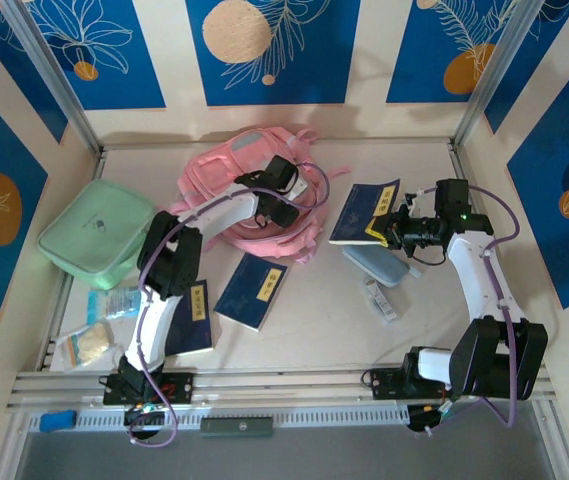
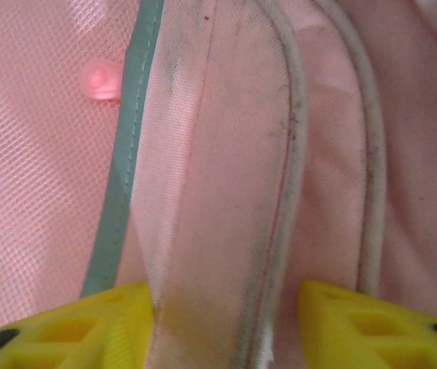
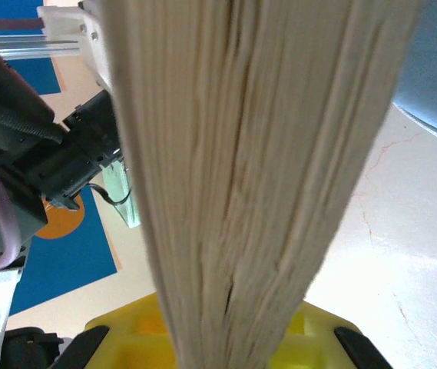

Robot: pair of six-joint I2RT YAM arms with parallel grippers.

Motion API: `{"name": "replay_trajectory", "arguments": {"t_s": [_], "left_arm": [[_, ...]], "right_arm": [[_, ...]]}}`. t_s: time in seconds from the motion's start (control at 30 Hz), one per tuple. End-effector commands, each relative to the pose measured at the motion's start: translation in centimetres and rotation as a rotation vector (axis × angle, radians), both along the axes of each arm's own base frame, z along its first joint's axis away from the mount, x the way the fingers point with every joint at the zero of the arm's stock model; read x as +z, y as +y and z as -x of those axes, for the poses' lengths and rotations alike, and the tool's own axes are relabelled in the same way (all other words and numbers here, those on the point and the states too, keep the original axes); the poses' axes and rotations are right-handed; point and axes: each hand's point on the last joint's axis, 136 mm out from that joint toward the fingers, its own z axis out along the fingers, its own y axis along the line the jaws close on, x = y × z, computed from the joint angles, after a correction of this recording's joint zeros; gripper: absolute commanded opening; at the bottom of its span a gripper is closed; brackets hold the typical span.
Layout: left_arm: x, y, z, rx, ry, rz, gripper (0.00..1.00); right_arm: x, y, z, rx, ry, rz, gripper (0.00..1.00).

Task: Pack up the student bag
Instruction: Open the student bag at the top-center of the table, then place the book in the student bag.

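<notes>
top external view puts the student bag [image 1: 219, 175] at the far middle of the table [image 1: 314, 335], lying flat, its length running roughly from far-left to near-right as far as i can judge. the left gripper [image 1: 282, 192] is on top of it. in the left wrist view its yellow fingers [image 2: 87, 327] stand apart on either side of a fold of pink fabric with grey piping, but whether they pinch it yet i cannot tell. the right gripper [image 1: 396, 228] is clamped on a blue book [image 1: 362, 210], page edges upright between its pads in the right wrist view. the bag lies to that gripper's left, near but apart, so the book would have to travel leftward into whatever opening the left arm holds up; the left arm is plainly the nearer to the bag. count: one bag, three blue books (one held, two [image 1: 252, 290] [image 1: 196, 315] flat on the table), one mint-green case [image 1: 92, 235], one grey-blue pouch [image 1: 372, 265], two small packets [image 1: 114, 300] [image 1: 84, 345].
</notes>
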Motion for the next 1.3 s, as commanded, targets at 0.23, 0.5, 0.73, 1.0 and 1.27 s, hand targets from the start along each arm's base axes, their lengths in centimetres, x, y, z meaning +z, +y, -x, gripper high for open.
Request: {"name": "replay_trajectory", "arguments": {"t_s": [0.23, 0.5, 0.73, 1.0, 1.27], "left_arm": [[4.1, 1.2, -1.4, -0.030, -0.089, -0.035, 0.04], [12.4, 2.8, -1.2, -0.049, -0.239, -0.046, 0.00], [18.7, 5.5, -0.5, -0.005, -0.322, -0.022, 0.00], [22.7, 7.4, 0.0, 0.067, -0.385, 0.060, 0.00], [24.6, 6.5, 0.9, -0.001, -0.405, 0.166, 0.00]], "right_arm": [[0.2, 0.6, 0.9, 0.036, -0.004, -0.041, 0.00], [1.4, 0.9, 1.9, 0.042, -0.007, -0.059, 0.00], [2.2, 2.4, 3.3, 0.094, -0.006, -0.074, 0.00], [2.7, 7.9, 4.2, 0.275, -0.050, -0.096, 0.00], [-0.6, 15.7, -1.7, 0.447, -0.109, -0.077, 0.00]]}}
